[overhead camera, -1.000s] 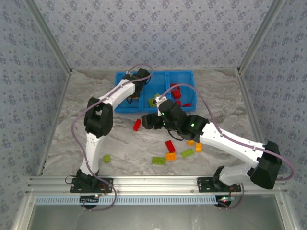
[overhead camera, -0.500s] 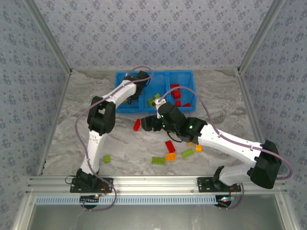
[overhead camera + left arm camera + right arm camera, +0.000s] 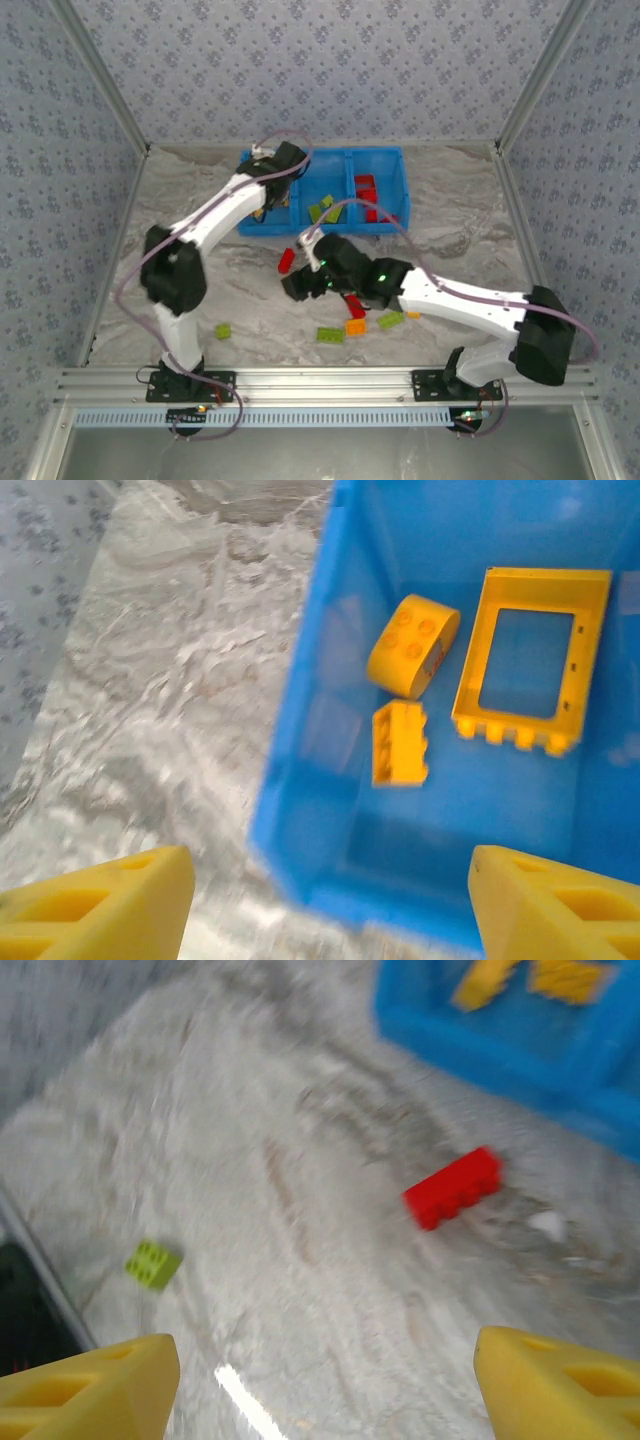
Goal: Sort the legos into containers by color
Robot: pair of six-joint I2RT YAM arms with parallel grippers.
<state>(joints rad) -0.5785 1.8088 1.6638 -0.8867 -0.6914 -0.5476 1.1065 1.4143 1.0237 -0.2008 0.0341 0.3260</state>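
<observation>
Some legos point(image 3: 413, 658) lie sorted in the bin point(image 3: 310, 750), about seven wait on the surface point(image 3: 250, 300) before it, and the left fingers point(image 3: 95, 900) and right fingers point(image 3: 90, 1385) stand open, empty.

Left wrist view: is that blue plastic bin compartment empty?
Not empty. The blue compartment holds three orange-yellow plastic pieces: an open rectangular frame, a rounded brick, a small studded brick.

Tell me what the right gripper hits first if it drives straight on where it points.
Likely the bare table, which the open right gripper tilts down at. The red brick lies just right of that line, the green brick well left; depth is unclear.
</observation>
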